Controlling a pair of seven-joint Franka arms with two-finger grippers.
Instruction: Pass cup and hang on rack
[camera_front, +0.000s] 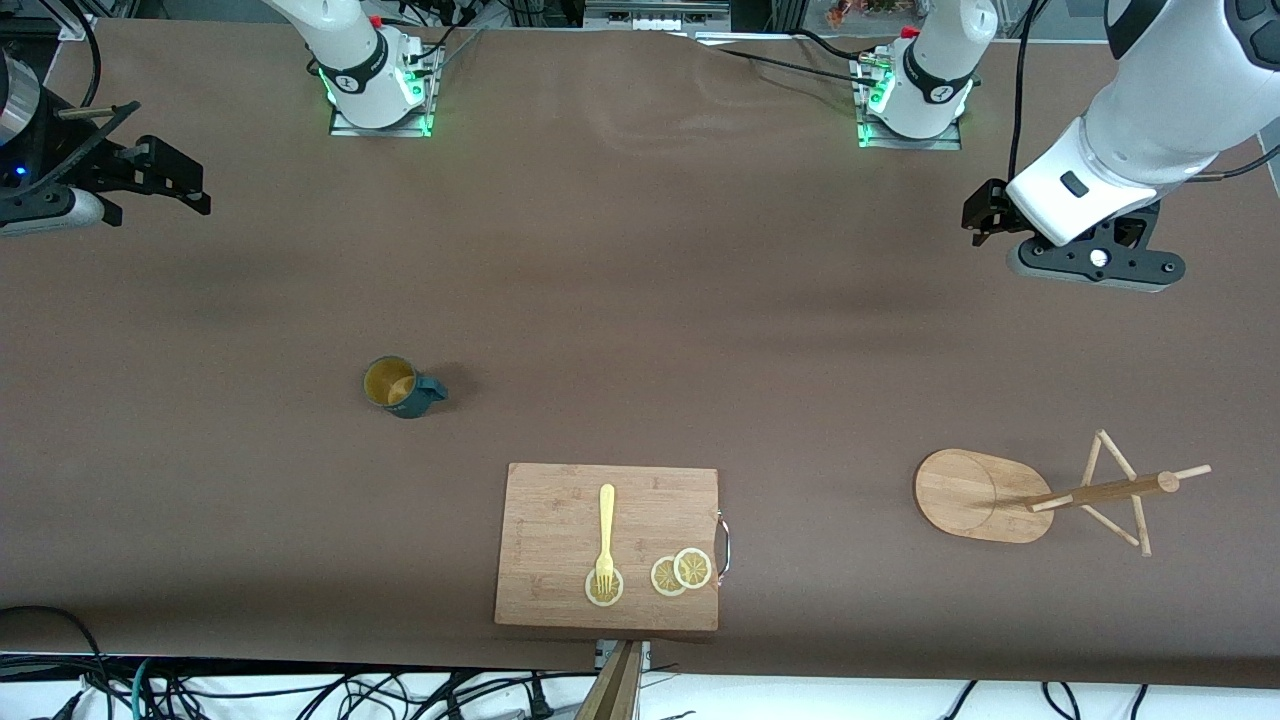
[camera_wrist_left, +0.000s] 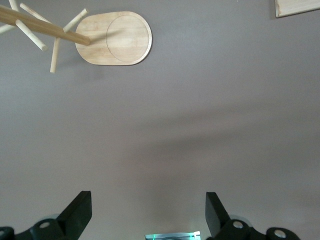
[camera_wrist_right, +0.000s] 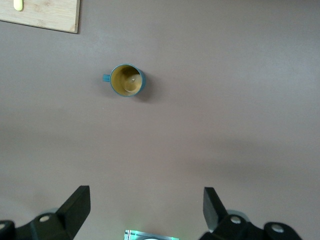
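The dark teal cup (camera_front: 400, 385) with a tan inside stands upright on the brown table toward the right arm's end, its handle pointing toward the left arm's end. It also shows in the right wrist view (camera_wrist_right: 127, 80). The bamboo rack (camera_front: 975, 495) stands on its oval base toward the left arm's end, its pegs bare, and also shows in the left wrist view (camera_wrist_left: 117, 39). My right gripper (camera_front: 60, 205) (camera_wrist_right: 146, 210) is open and empty, high over the table's edge at the right arm's end. My left gripper (camera_front: 1095, 262) (camera_wrist_left: 149, 212) is open and empty, above bare table.
A rectangular wooden cutting board (camera_front: 560, 500) lies near the table's front edge, between cup and rack. On it are a yellow fork (camera_front: 605, 535) and three lemon slices (camera_front: 680, 572). Its corners show in both wrist views (camera_wrist_left: 297, 7) (camera_wrist_right: 40, 14).
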